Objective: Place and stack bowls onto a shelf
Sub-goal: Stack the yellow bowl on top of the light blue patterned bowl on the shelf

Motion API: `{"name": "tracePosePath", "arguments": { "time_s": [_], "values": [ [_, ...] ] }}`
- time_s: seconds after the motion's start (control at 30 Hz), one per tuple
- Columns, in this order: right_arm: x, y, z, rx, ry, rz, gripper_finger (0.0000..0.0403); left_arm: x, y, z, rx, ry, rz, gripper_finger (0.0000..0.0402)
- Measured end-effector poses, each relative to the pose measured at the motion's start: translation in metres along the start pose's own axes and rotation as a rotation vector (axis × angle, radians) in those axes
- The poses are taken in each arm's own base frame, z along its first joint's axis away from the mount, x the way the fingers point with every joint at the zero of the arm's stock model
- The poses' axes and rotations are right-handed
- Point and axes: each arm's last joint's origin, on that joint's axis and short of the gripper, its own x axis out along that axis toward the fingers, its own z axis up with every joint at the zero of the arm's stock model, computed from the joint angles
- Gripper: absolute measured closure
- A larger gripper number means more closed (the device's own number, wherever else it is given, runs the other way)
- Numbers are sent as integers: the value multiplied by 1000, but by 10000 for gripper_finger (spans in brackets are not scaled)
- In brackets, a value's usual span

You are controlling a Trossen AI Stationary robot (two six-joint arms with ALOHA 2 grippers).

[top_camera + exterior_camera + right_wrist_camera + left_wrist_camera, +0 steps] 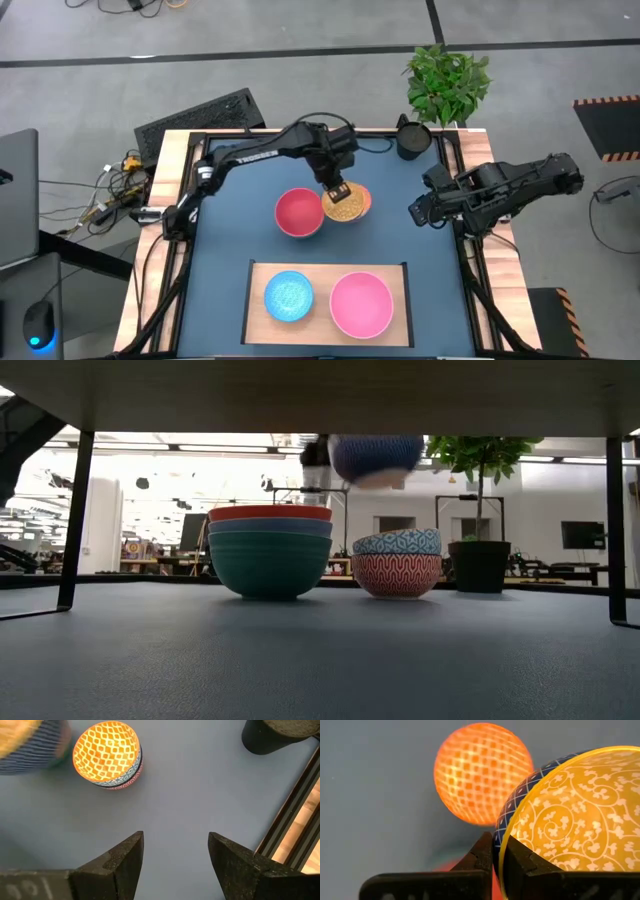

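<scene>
My left gripper (336, 190) is over the table's middle, shut on a small bowl (350, 205) with a yellow flowered inside and a blue lattice outside, lifted (375, 458). Under it, a stack of small bowls (397, 560) stands on the table, its top bowl orange-latticed inside (480, 772). Left of that stands a stack of wide bowls (270, 550), red on top (298, 212). The pale shelf board (328, 268) carries a light-blue bowl (288, 297) and a pink bowl (361, 304). My right gripper (418, 212) waits open at the table's right side (175, 855). My left gripper (496, 842) pinches the yellow-and-blue bowl by its rim (503, 840), one finger (520, 860) inside the bowl and one (481, 855) outside against the blue wall. The fingers come from above, pointing down. The bowl hangs lifted clear, above the small-bowl stack.
A potted plant (447, 80) stands at the far right corner. A black frame rail (455, 180) runs along the table's right edge. Bare blue tabletop (235, 230) lies left of the wide bowls.
</scene>
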Motion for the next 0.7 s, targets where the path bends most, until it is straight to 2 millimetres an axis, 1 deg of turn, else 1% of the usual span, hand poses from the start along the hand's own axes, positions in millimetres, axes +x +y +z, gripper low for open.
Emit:
{"name": "tracePosePath", "arguments": {
  "time_s": [0.1,0.17,0.33,0.43,0.53,0.57,0.7],
  "values": [
    [0,0,0,0,0,0,154,-27,-14,-14,21,19,-5,401],
    [0,0,0,1,0,0,154,-48,-24,-26,31,31,-10,401],
    [0,0,0,-4,0,0,154,-104,-54,-64,10,26,-8,401],
    [0,0,0,-18,-1,3,154,-131,-75,-87,-8,-3,-11,401],
    [0,1,0,-17,-2,6,154,-149,-97,-109,-20,-31,-39,401],
    [0,1,0,-17,-2,6,154,-152,-104,-115,-25,-32,-48,401],
    [0,1,0,-15,-2,7,154,-154,-130,-135,-35,-7,-81,401]
  ]
}}
